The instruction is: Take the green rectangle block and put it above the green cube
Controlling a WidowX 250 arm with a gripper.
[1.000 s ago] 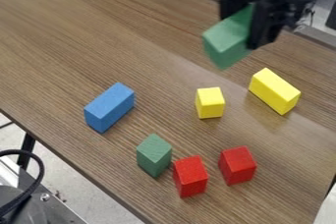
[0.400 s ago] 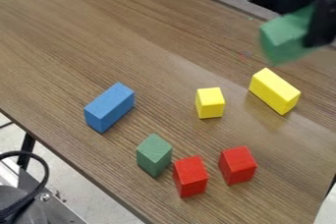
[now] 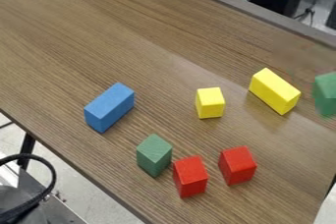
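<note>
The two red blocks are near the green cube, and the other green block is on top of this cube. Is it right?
Not on top: the camera view shows the other green block at the right edge, away from the green cube. The two red blocks are indeed near that cube.

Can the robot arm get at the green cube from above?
Likely yes: nothing sits on the green cube, so its top looks open, though a red block close beside it could crowd a low approach.
</note>
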